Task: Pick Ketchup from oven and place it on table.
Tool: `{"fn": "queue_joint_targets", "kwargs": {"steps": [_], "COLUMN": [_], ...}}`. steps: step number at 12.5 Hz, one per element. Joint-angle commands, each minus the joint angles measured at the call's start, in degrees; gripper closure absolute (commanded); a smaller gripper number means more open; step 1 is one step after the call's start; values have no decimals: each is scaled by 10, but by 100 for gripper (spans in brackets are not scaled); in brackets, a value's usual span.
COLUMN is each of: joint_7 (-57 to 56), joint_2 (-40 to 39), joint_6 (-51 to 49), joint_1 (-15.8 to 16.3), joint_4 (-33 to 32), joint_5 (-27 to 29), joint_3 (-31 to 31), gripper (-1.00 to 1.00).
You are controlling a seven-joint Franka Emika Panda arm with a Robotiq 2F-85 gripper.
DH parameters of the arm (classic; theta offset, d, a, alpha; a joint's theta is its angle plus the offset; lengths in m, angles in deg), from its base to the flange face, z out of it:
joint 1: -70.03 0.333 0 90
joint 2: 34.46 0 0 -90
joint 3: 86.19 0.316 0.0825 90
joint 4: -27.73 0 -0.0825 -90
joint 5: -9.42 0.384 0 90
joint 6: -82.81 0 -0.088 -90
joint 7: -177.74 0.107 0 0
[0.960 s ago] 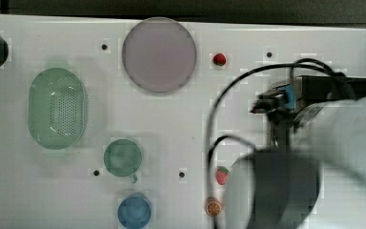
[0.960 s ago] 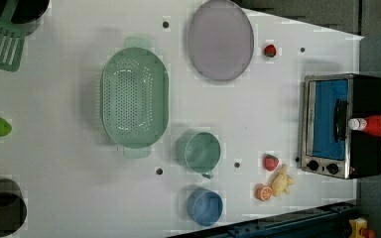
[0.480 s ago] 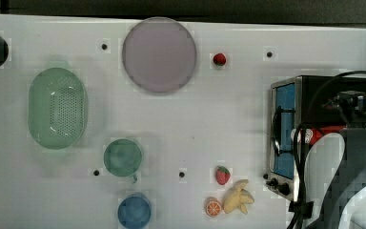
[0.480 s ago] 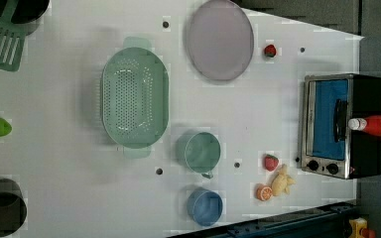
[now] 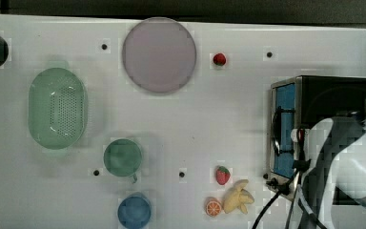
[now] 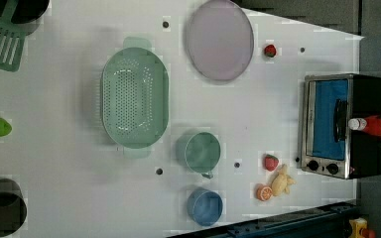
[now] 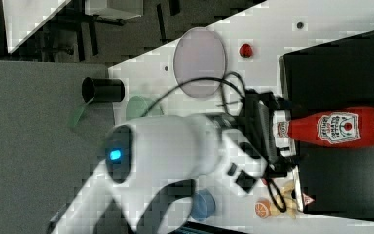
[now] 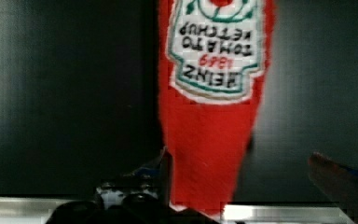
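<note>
The ketchup [image 7: 338, 127] lies on its side on the black top of the oven [image 7: 341, 63], white cap toward the oven's front. In the left view the ketchup [image 6: 374, 125] rests on the oven [image 6: 345, 124] at the right edge of the table [image 6: 79, 163]. My gripper [image 7: 278, 130] is at the cap end. In the wrist view my gripper [image 8: 240, 161] is open, the bottle's red neck [image 8: 209, 140] standing between its fingers, close to one finger [image 8: 163, 163] and well apart from the other. In the top view my arm [image 5: 348, 157] covers part of the oven [image 5: 333, 93].
On the table [image 5: 219, 119] are a lilac plate [image 5: 158, 54], a green colander [image 5: 57, 111], a green cup [image 5: 122, 157] and a blue cup [image 5: 134, 210]. A strawberry [image 5: 222, 175], an orange slice [image 5: 213, 207] and a banana [image 5: 238, 196] lie near the oven's front.
In the top view my arm has swung toward the right, over the oven. The ketchup lies where it was.
</note>
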Motion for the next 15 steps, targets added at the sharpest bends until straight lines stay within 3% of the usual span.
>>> {"fn": "queue_joint_targets", "kwargs": {"steps": [1, 8, 11, 13, 15], "joint_7": [-8, -8, -8, -8, -8], "joint_2": [-18, -61, -59, -43, -10], "joint_6": [47, 73, 71, 57, -20], "joint_1": [-24, -31, -33, -25, 5], "joint_4": [40, 38, 41, 55, 93], "joint_5": [24, 65, 65, 64, 51], "joint_3": [-12, -12, -13, -8, 10], "gripper": [-100, -95, -20, -20, -20]}}
